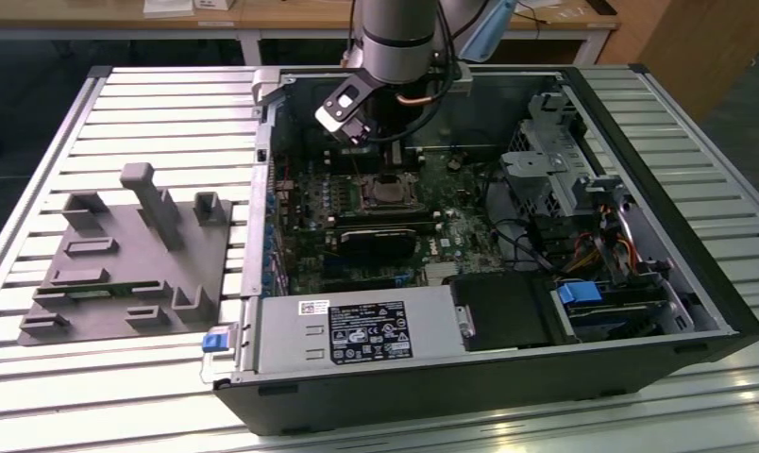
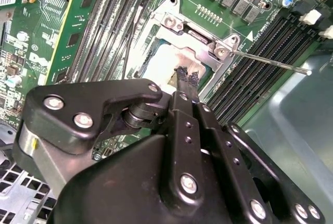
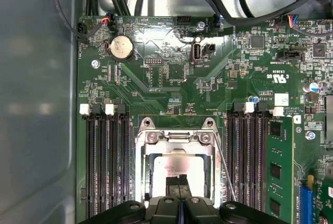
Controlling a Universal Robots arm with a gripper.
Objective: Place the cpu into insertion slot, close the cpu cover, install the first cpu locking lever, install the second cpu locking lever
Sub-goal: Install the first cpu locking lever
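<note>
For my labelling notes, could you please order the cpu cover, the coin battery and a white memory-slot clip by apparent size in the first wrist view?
1. cpu cover, partly hidden by the hand.
2. coin battery.
3. white memory-slot clip.
All sit on one board, so nearness hardly skews this.

1. One arm (image 1: 398, 38).
2. One gripper (image 2: 187, 76).
3. One case (image 1: 682, 283).
4. One cpu (image 3: 179, 165).
5. One cover (image 3: 177, 137).
6. One lever (image 2: 270, 62) in sight.
7. One coin cell (image 3: 120, 47).
8. One grey rack (image 1: 103, 274).
</note>
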